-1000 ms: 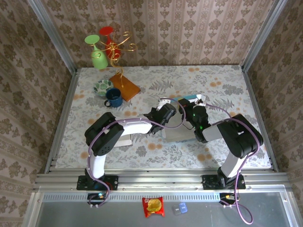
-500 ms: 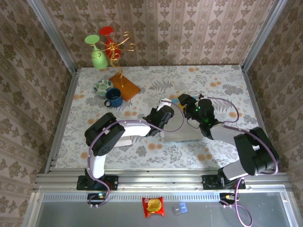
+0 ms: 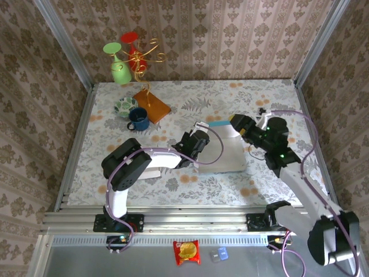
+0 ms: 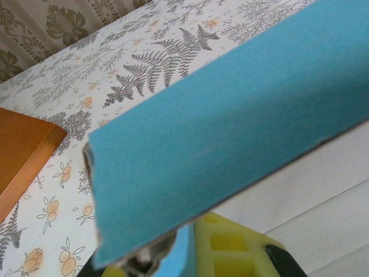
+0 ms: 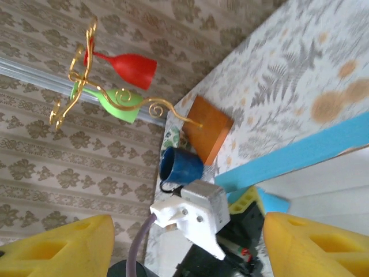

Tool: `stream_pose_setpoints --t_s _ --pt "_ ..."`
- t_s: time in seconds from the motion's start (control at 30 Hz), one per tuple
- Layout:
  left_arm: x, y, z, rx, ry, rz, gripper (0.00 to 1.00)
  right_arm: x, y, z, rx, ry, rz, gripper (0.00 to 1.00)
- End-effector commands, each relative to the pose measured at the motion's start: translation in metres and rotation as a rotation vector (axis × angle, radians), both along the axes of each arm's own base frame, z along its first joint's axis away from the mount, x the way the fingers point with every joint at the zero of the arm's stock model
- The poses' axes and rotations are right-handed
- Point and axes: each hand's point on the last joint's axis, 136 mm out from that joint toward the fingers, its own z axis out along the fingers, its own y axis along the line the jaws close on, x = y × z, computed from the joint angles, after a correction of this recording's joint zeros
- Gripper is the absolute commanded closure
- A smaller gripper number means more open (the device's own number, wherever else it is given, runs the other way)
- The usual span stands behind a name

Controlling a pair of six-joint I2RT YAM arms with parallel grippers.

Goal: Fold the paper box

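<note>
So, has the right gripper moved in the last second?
Yes. The right gripper has drawn back rightward, away from the blue mug and toward the table's right edge, its jaws now open.

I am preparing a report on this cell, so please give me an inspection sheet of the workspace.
Surface: flowered table, no spills seen.
Job's things: paper box lies flat, blue flap raised.
Clutter: cup, bowl, wooden board, glass stand far left; snack packet on front ledge.
Grippers: left gripper shut on the blue flap; right gripper open, holding nothing.
Cables: purple cable loops near the left gripper.
Surroundings: wallpaper walls, metal frame.
</note>
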Motion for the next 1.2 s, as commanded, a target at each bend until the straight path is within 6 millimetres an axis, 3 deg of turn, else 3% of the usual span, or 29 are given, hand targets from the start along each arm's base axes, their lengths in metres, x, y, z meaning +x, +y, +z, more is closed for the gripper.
stream_pose_setpoints --t_s 0.0,0.13,0.37,0.57,0.8,0.93,1.17 --pt "-0.004 0.014 -0.006 0.106 0.001 -0.047 1.00 -0.010 -0.021 0.004 -0.175 -0.046 0.018 0.34" --pt "-0.004 0.019 -0.004 0.134 -0.013 -0.078 1.00 -0.011 -0.040 -0.005 -0.405 -0.096 0.000 0.42" --pt "0.000 0.032 -0.002 0.170 -0.027 -0.137 1.00 0.006 -0.071 -0.030 -0.713 -0.182 -0.030 0.49" --pt "0.009 0.049 -0.005 0.149 0.002 -0.205 1.00 0.026 -0.089 -0.057 -0.778 -0.096 -0.027 0.52" --pt "0.025 0.069 -0.015 0.115 0.058 -0.254 1.00 0.043 -0.082 -0.111 -0.532 0.153 -0.042 0.57" --pt "0.035 0.079 -0.017 0.083 0.081 -0.257 1.00 0.055 -0.070 -0.130 -0.453 0.194 -0.031 0.56" --pt "0.042 0.084 -0.022 0.051 0.108 -0.251 1.00 0.078 -0.027 -0.155 -0.472 0.219 0.141 0.54"
